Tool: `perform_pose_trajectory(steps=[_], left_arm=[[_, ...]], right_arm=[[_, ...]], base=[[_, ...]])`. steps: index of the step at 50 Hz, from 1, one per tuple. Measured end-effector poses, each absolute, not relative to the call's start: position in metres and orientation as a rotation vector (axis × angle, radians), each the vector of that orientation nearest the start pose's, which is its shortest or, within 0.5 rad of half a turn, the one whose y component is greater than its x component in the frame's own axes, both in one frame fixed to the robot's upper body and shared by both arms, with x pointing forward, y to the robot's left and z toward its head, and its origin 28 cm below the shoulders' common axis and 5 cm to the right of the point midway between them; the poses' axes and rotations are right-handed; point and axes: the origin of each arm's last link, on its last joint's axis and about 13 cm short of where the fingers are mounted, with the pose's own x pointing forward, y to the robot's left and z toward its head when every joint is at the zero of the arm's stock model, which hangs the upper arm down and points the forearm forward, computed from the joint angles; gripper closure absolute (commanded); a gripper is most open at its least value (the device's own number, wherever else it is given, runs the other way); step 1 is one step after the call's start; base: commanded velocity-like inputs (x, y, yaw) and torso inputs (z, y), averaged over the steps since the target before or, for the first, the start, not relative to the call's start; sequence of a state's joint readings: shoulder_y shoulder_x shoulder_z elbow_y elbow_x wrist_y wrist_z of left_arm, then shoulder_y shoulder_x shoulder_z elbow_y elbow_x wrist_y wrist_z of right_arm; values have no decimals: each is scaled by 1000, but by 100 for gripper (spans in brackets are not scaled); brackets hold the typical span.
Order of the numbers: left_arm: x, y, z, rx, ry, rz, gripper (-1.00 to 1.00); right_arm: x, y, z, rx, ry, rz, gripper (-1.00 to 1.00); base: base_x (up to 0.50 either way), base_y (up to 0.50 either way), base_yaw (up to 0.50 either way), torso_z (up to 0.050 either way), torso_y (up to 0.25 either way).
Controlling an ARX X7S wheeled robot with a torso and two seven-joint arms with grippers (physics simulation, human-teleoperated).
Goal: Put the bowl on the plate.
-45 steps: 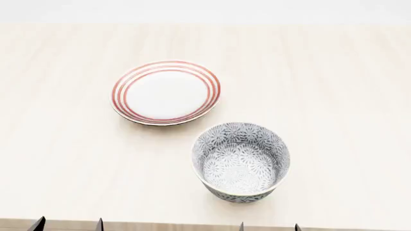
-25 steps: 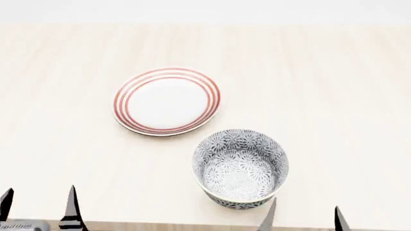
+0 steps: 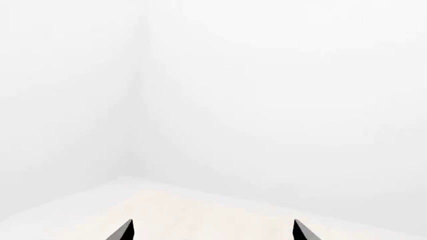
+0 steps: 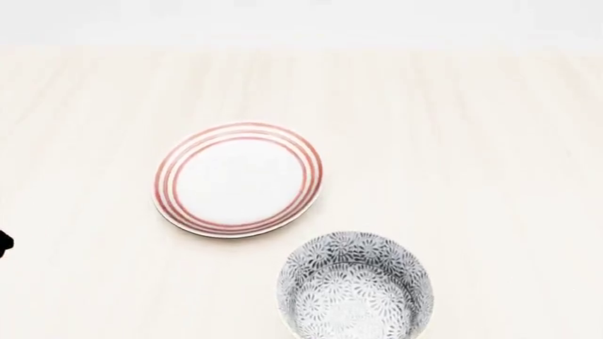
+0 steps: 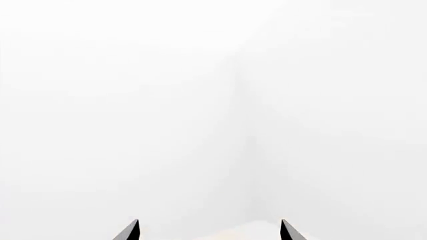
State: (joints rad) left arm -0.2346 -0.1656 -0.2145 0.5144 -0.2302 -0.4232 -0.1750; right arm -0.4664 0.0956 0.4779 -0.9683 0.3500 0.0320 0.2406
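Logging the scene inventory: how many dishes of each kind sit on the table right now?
Plate, white with red rings: 1
Bowl, grey-blue floral pattern: 1
Total: 2 dishes, lying apart on the table.

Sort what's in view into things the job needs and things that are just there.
Needed for the job:
- the bowl, patterned grey-blue, standing on the table
- the plate, red-ringed, apart from the bowl with nothing on it
- the left gripper and right gripper, both open and holding nothing

Just there:
- the table; nothing else lies on it
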Motion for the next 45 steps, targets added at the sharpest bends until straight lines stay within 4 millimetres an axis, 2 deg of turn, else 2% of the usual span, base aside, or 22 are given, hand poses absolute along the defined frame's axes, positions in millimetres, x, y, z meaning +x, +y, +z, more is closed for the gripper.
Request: perform_pose_trajectory(steps=[18, 32, 39, 45], left_arm=[[241, 274, 167, -100, -376, 321, -100], [241, 276, 169, -113, -389, 340, -100], [241, 277, 170, -119, -394, 343, -100], [241, 278, 171, -125, -396, 344, -100]], right_arm=[[78, -173, 167, 5, -579, -480, -100], [73, -175, 169, -5, -595, -508, -100], [71, -176, 170, -2, -606, -506, -100], [70, -176, 171, 1, -614, -509, -100]], base=[[498, 0, 0, 0, 0], [10, 0, 0, 0, 0], [461, 0, 0, 0, 0], [1, 0, 0, 0, 0]])
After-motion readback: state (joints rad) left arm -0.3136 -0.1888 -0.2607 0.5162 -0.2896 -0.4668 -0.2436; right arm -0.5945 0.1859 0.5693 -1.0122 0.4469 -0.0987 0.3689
